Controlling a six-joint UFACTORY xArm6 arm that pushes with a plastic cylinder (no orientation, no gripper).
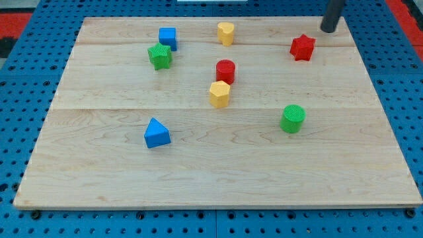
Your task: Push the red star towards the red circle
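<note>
The red star (pixel 302 47) lies flat near the worktop's top right corner, with bare wood all round it. My tip (pixel 328 29) is just beside it, up and to the view's right, set down near the far edge of the worktop (pixel 218 168); a narrow strip of wood shows between tip and star, so the two are apart, not touching. The arm carries no pincer, only the straight dark rod, so there is nothing on it to be spread or pressed together. The red circle (pixel 225 71) stands well to the view's left of the star and a little lower, close to the middle of the worktop's upper half. Just below it, nearly touching, sits a yellow block (pixel 219 94) with a faceted, roughly hexagonal top. Straight above the red circle, near the top edge, stands a second yellow block (pixel 226 32), whose exact shape I cannot make out. Further to the view's left, a blue cube (pixel 168 37) and a green block (pixel 159 56) sit close together, the green one down and to the left of the cube; its outline looks notched, like a star, though I cannot be sure. A green cylinder (pixel 292 118) stands alone in the right half, below the red star and well apart from it. A blue triangle (pixel 156 133) lies alone in the lower left part of the worktop. The worktop is pale wood in joined planks, resting on a blue perforated base (pixel 20 99).
</note>
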